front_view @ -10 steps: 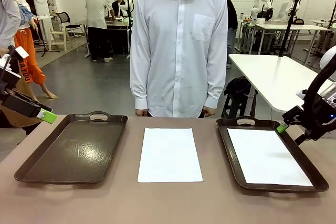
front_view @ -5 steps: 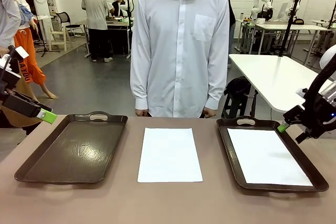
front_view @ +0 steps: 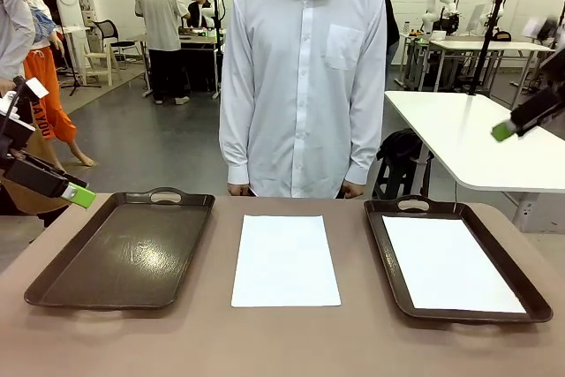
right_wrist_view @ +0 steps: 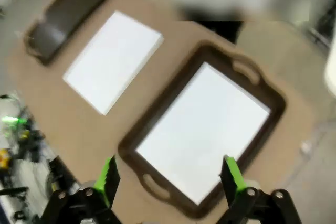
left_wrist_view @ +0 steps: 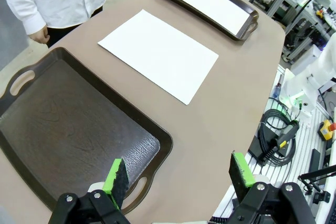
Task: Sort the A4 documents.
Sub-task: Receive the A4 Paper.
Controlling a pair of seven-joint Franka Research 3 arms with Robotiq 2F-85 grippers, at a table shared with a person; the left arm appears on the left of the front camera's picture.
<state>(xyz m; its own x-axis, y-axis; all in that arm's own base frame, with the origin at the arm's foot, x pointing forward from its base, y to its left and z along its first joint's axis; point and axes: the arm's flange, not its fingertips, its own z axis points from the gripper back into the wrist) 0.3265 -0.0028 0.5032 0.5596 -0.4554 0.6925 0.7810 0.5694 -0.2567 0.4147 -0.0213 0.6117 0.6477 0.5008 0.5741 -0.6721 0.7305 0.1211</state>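
A4 documents: two plain white sheets on view. First sheet (front_view: pixel 285 260) lies flat on the bare brown counter (front_view: pixel 282 342), between the two dark brown handled trays and touching neither, its short edges toward the robot and toward the far side. Second sheet (front_view: pixel 450 264) lies flat inside the right tray (front_view: pixel 380 249), covering most of the floor with a narrow dark margin all round. Left tray (front_view: pixel 119 249) shows its dark grained floor. Left hand (front_view: pixel 78 193) hangs at the left edge of the front view, outside that tray's outer rim and above counter level, one green pad tip pointing toward the tray. From the left wrist camera, the left hand (left_wrist_view: pixel 178 171) has its fingers wide apart with nothing between them; below it are the tray's near handle and the counter edge, with the first sheet farther off. Right hand (front_view: pixel 505 130) sits high at the right edge of the front view, well above and outside the right tray, blurred, with a green pad tip visible. The right wrist picture is also blurred, yet the right hand (right_wrist_view: pixel 170 176) plainly has its fingers spread wide and holds nothing, with the second sheet and its tray well below. A person (front_view: pixel 300 77) in a white shirt stands at the far side, behind the first sheet, both sleeves (front_view: pixel 235 130) hanging straight down, clear of the paper.
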